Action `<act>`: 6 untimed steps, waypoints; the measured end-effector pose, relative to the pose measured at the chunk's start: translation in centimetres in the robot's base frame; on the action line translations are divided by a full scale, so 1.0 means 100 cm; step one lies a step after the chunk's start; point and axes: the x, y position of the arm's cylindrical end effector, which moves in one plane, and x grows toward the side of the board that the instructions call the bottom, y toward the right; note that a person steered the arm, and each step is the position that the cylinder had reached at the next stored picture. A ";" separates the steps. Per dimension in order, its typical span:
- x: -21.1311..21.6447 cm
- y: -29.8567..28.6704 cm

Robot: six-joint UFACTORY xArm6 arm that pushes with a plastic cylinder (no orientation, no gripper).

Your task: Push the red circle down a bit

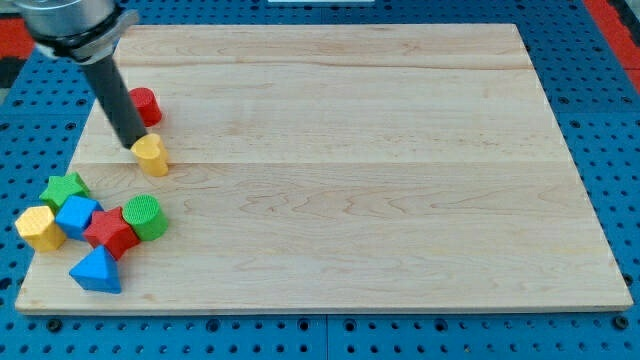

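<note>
camera view: a pale wooden board (340, 170) fills most of the frame, lying on a blue pegboard (600, 120) with rows of small holes; a red patch of the same surface shows at the upper left and upper right corners. no writing, brand or label can be read anywhere.

my rod (115, 95) comes in from the upper left of the frame, dark and slanting down to the right from a grey mount. my tip (137, 148) sits at the upper left part of the board, between two blocks. there is no claw on this arm, so nothing to open or close; the rod simply ends in the tip.

the red circle (146, 106), the task's thing, stands in the upper left of the board, just right of the rod and partly hidden by it. the tip is just below it and to its left. whether rod and circle touch cannot be told.

the yellow block (151, 155) is right at the tip, touching or nearly so, just below the red circle.

a cluster sits at the lower left of the board, well below the tip: green star (64, 188), yellow hexagon (40, 227), blue cube (77, 215), red star (110, 233), green circle (145, 216), and blue triangle (97, 271) lowest. they crowd together, neighbours touching or nearly so.
</note>
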 end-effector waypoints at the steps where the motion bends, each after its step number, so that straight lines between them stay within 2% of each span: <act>1: 0.021 0.042; 2: 0.061 0.045; 3: 0.071 0.061; 4: 0.048 0.118; 5: -0.006 0.152; 6: -0.053 0.127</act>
